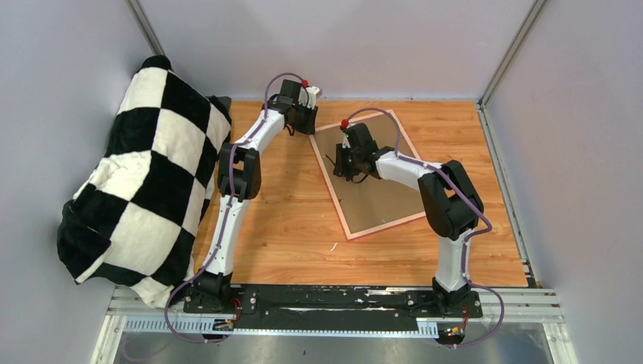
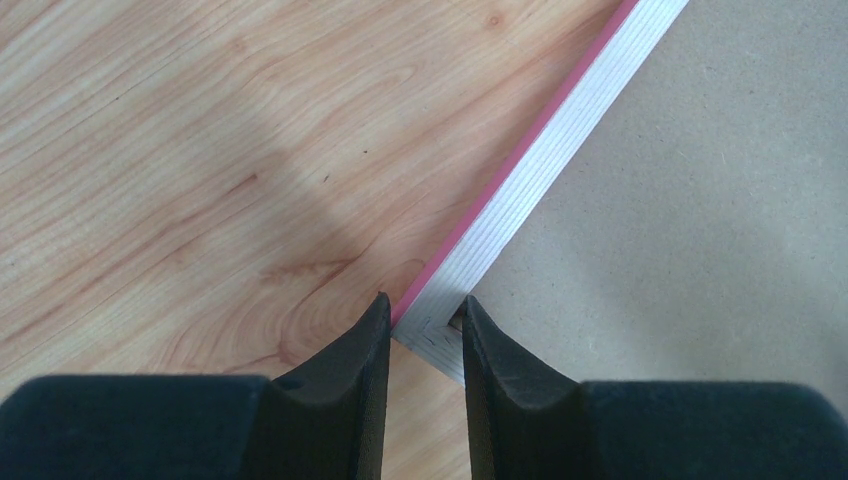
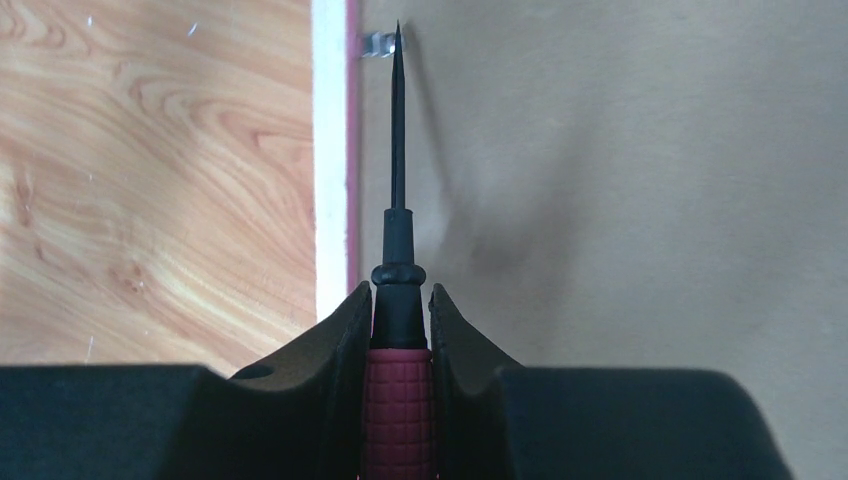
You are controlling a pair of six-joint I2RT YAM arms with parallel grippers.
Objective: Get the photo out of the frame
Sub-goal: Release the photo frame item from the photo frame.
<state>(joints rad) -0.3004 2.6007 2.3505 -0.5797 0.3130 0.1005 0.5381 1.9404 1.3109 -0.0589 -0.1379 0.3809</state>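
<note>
Slippage of the pick point(image 3: 398, 150) off the tab point(image 3: 375, 43) could gouge the backing point(image 3: 620, 150); right gripper point(image 3: 400, 295) is clamped narrowly on its handle, left gripper point(image 2: 425, 315) on the frame point(image 2: 560, 140) corner.

A black-and-white checkered cushion point(image 1: 144, 174) sits at the wooden table's point(image 1: 288, 220) left edge.

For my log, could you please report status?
Left gripper clamps frame corner. Right gripper holds pointed tool, tip at metal tab. Backing board in, photo hidden.

In the left gripper point(image 2: 424, 308), the frame point(image 2: 550, 150) is matt, grained whitish wood; beside it, the backing board point(image 2: 720, 250) is dull and fibrous.
</note>
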